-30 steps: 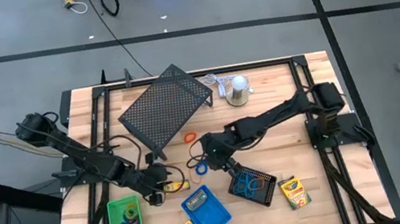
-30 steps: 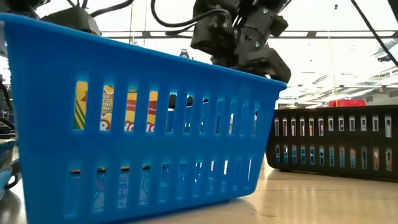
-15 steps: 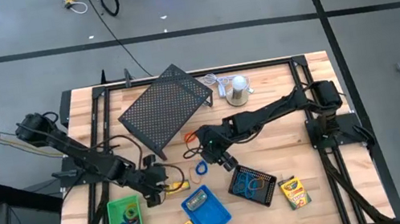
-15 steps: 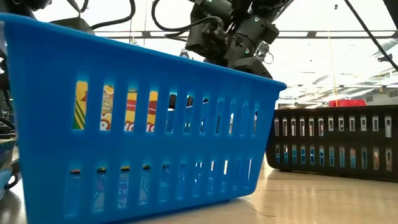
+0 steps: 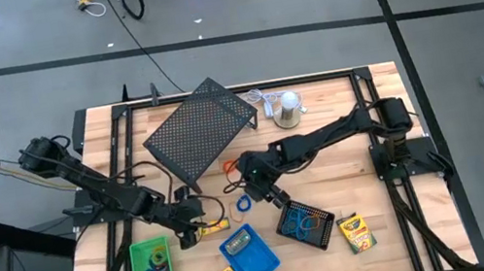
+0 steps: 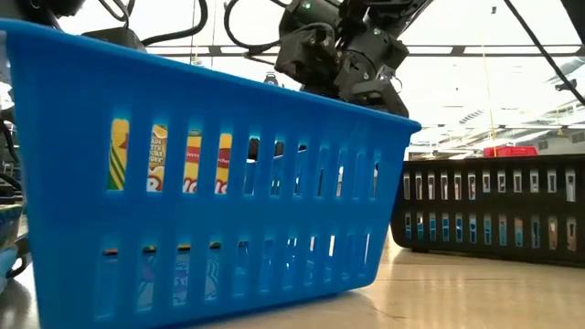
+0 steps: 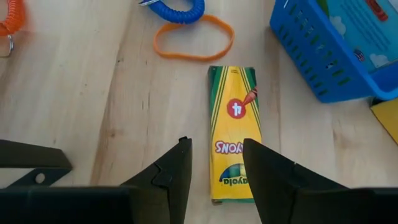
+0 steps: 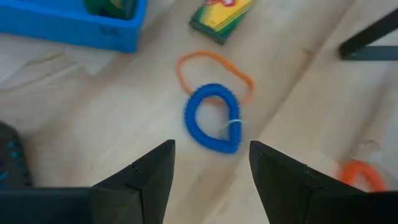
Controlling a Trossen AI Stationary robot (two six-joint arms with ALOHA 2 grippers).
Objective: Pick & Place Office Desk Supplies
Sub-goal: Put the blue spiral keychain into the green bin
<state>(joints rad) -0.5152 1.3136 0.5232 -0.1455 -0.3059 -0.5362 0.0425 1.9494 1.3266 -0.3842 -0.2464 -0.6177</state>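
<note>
Jaws of the left gripper (image 7: 214, 163) stood part open astride the near end of a loose crayon box (image 7: 234, 132) on the bench (image 5: 341, 139), nothing gripped. Already sorted: one box in the blue tray (image 5: 248, 255), loops in the green tray (image 5: 152, 266) and mesh tray (image 5: 304, 223). Farther off, jaws of the right gripper (image 8: 211, 163) stood wide and empty over the blue loop (image 8: 212, 117) and orange loop (image 8: 214, 70), both unsorted.

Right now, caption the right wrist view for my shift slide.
Open right gripper poised above a blue coil loop overlapping an orange band on the wooden table.
</note>
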